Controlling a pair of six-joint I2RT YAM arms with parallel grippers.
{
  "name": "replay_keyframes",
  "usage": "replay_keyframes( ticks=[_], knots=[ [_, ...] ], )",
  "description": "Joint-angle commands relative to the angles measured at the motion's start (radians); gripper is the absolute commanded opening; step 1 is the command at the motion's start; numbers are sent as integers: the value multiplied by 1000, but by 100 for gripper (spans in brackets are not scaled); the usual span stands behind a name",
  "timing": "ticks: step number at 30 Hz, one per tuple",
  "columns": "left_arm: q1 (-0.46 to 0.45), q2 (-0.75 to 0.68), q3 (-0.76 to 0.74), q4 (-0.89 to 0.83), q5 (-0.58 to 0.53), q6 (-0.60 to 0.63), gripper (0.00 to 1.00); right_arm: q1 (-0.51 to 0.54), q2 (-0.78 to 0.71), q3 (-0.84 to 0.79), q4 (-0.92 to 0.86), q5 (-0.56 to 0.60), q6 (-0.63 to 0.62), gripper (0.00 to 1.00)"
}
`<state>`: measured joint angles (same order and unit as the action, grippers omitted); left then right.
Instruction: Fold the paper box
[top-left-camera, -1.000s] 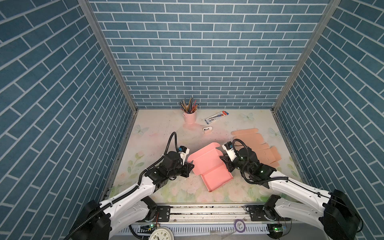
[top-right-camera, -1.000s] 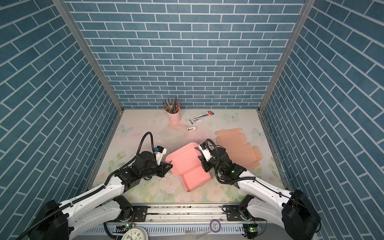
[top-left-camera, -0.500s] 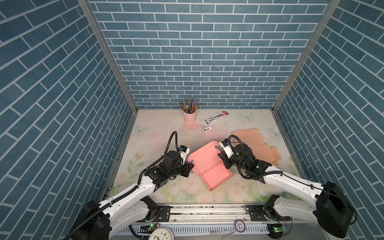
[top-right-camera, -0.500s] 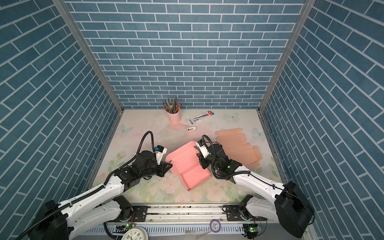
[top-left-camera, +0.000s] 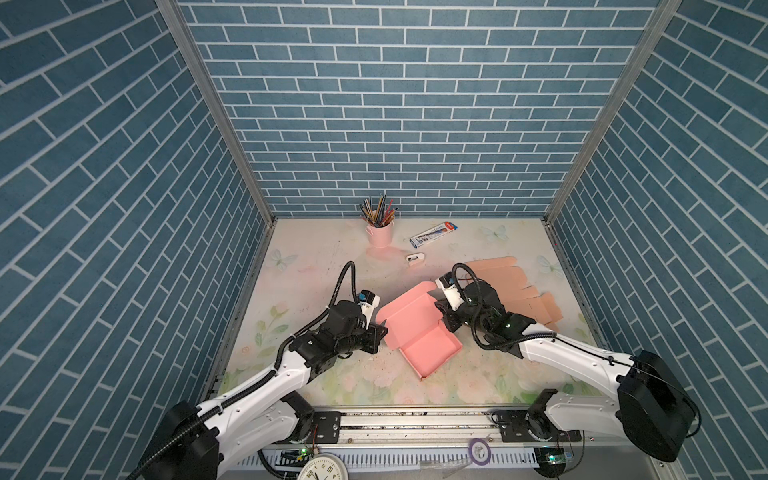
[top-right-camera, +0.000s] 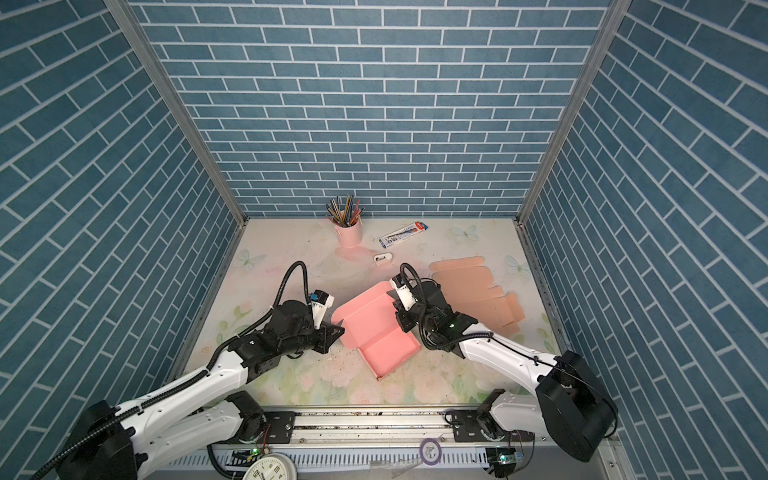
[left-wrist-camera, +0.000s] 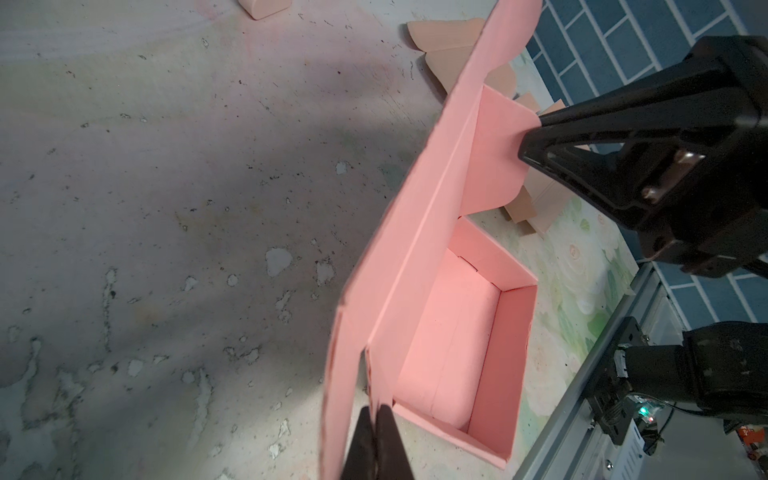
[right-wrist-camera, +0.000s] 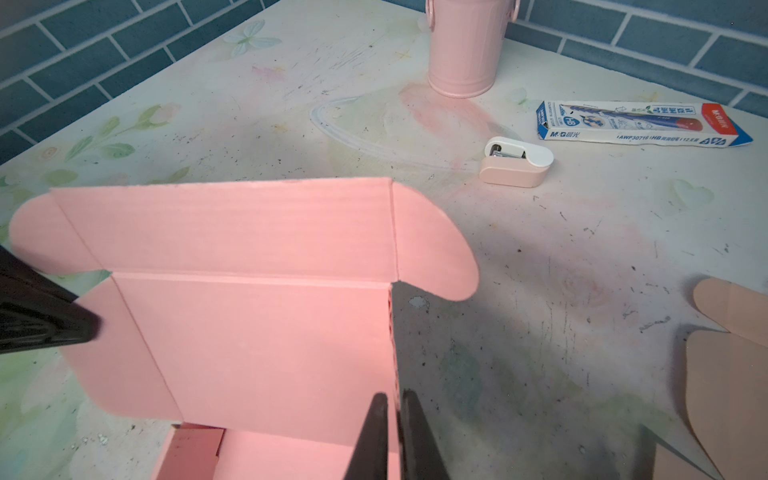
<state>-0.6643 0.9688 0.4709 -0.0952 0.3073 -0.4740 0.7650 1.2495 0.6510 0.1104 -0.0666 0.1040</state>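
The pink paper box (top-left-camera: 419, 332) (top-right-camera: 370, 332) lies mid-table with its tray formed and its lid panel raised. My left gripper (top-left-camera: 380, 330) (top-right-camera: 338, 330) (left-wrist-camera: 376, 409) is shut on the lid's left side flap, pinched between its fingertips. At the lid's opposite side my right gripper (top-left-camera: 444, 321) (top-right-camera: 401, 322) (right-wrist-camera: 395, 397) is shut on the right edge, one finger on each face. The right wrist view shows the lid (right-wrist-camera: 257, 332) from inside, with rounded flaps at both ends. The left wrist view shows the open tray (left-wrist-camera: 457, 340).
Flat tan cardboard blanks (top-left-camera: 511, 286) lie right of the box, under the right arm. At the back stand a pink pencil cup (top-left-camera: 380, 235), a blue pencil carton (top-left-camera: 433, 234) and a small white and pink pencil sharpener. A metal rail (top-left-camera: 415, 419) runs along the front edge.
My right gripper has shifted slightly towards the box and narrowed its jaws onto the lid's right edge. The left gripper has kept its grip and place.
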Motion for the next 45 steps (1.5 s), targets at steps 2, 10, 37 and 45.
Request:
replay_keyframes(
  ticks=[2, 10, 37, 45],
  knots=[
    [-3, -1, 23, -12, -14, 18, 2, -8, 20, 35, 2, -16, -14, 10],
    [-3, 4, 23, -12, -16, 21, 2, -20, 55, 49, 9, -28, -10, 15],
    [-3, 18, 34, -20, -26, 27, 2, -47, 167, 126, 8, -95, -30, 3],
    [0, 45, 75, -58, -147, 33, 3, -25, 60, 73, 17, -69, 4, 0]
  ],
)
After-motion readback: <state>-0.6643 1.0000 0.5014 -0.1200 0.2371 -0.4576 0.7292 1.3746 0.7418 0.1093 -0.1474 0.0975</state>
